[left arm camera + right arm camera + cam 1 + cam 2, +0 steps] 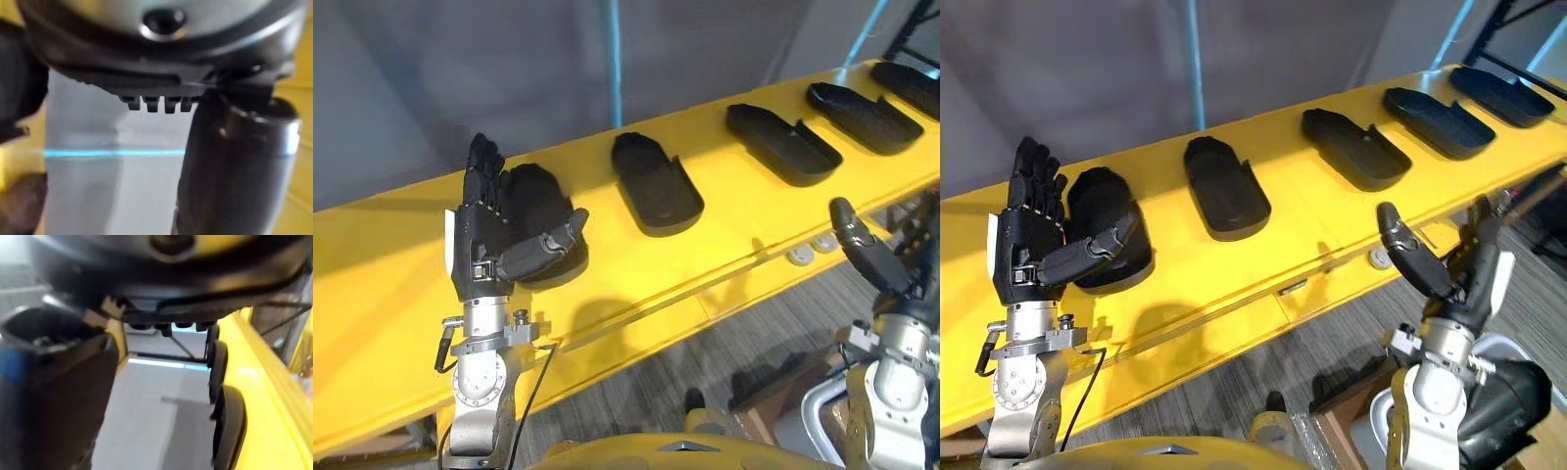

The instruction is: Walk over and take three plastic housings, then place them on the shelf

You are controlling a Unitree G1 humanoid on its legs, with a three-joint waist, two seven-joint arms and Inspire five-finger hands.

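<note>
Where the left hand point(480, 240) stands straight-fingered, leftmost housing point(540, 199) half hidden, right hand point(1459, 284) slack-fingered, far housing point(911, 86) cropped.

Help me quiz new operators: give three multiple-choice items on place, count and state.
1. Where is the dark left hand? A before the leftmost black plastic housing B by the rightmost one C on the floor
2. How many housings lie on the long yellow surface? A three B five C seven
3. The dark right hand is A open, empty B shut on a housing C flat on the surface
A: its palm overlaps that housing. B: five lie in a row. A: fingers uncurled, nothing held.
</note>
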